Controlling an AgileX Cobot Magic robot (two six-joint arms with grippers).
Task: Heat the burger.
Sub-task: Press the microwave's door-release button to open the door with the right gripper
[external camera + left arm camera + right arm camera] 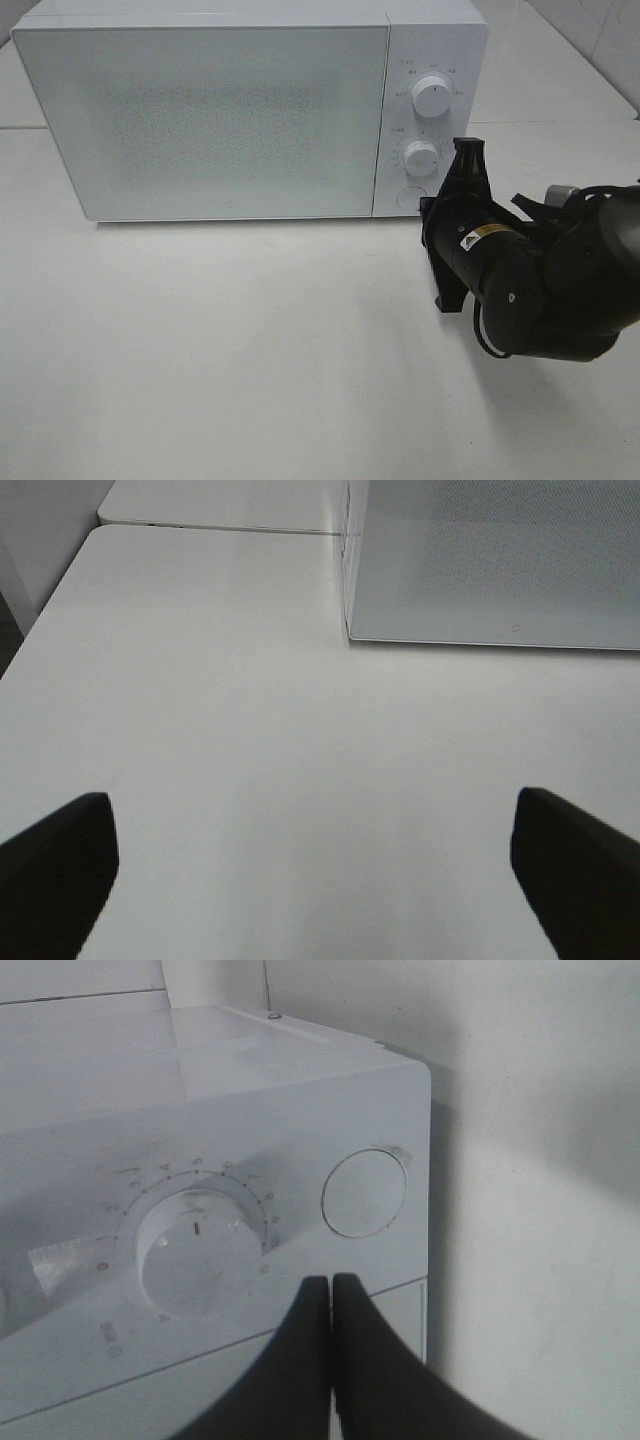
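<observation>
The burger is out of view. A white microwave (200,115) stands at the back of the table with its door shut. Its panel has two round knobs (432,97) and a round door button (407,198). My right gripper (468,150) is shut and empty, right in front of the lower knob (420,157). In the right wrist view its shut fingertips (330,1285) sit just off the lower knob (200,1255), beside the round button (365,1192). My left gripper (315,860) is open and empty over the table, near the microwave's left front corner (352,630).
The white table (250,350) spreads in front of the microwave. The table's left edge (40,630) shows in the left wrist view. The right arm's black body (540,280) hangs over the table's right side.
</observation>
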